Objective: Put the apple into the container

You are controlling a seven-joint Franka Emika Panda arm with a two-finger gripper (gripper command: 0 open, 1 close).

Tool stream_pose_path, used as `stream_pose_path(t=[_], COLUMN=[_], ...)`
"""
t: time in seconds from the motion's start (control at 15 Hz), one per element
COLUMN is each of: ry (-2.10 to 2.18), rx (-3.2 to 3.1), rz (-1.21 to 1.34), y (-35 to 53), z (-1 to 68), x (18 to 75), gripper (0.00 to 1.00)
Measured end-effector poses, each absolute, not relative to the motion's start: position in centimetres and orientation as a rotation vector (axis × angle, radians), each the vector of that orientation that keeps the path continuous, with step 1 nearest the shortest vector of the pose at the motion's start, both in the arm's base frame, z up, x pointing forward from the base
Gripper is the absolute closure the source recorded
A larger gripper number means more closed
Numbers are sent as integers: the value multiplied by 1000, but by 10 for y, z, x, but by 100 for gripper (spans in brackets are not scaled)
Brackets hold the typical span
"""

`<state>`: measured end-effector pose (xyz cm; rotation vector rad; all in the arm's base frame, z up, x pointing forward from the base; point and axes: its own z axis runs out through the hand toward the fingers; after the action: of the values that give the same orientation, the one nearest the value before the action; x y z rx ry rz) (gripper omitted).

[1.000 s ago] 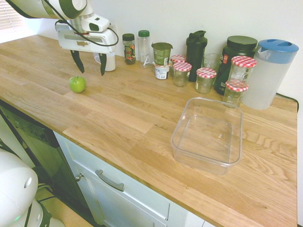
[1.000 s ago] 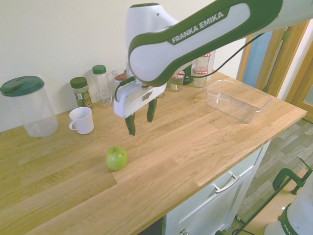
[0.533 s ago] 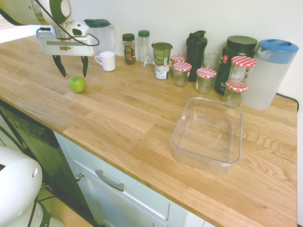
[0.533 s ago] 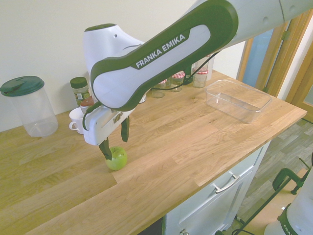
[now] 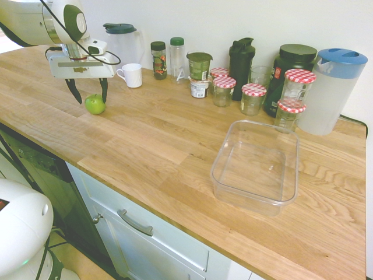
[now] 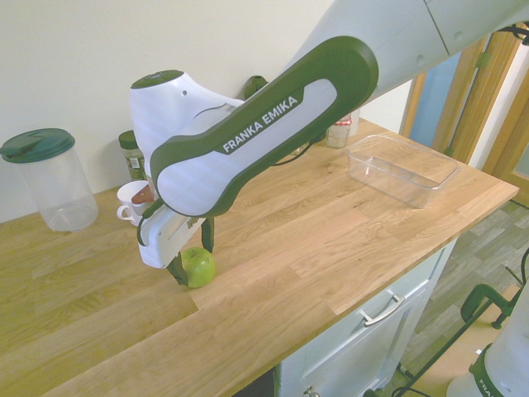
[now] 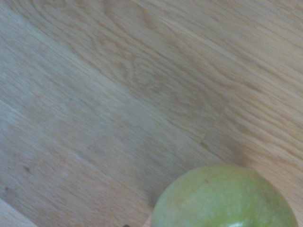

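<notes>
The small green apple rests on the wooden counter at the left, also visible as the apple in the second exterior view and as the apple close up in the wrist view. My gripper hangs open right over it, one dark finger on each side of the fruit, not closed on it. In the second exterior view the gripper straddles the apple. The clear plastic container sits empty far to the right, also seen as the container.
A white mug, spice jars, red-checked-lid jars, dark bottles and a blue-lidded jug line the wall. A clear jug with a dark lid stands behind the apple. The counter's front edge drops off above cabinet drawers.
The gripper moved left along the counter and came down over the apple, its open fingers now on either side of it. The apple and container stayed put.
</notes>
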<state>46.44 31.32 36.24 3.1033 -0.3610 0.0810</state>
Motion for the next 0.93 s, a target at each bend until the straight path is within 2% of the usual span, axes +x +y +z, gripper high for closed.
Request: stream_pose_path(t=[0.47,0.93], ry=[-375,-448], rx=[3092,3098], rz=[64,112], y=[311,301], z=[345,360], x=[469,488], gripper=[100,100])
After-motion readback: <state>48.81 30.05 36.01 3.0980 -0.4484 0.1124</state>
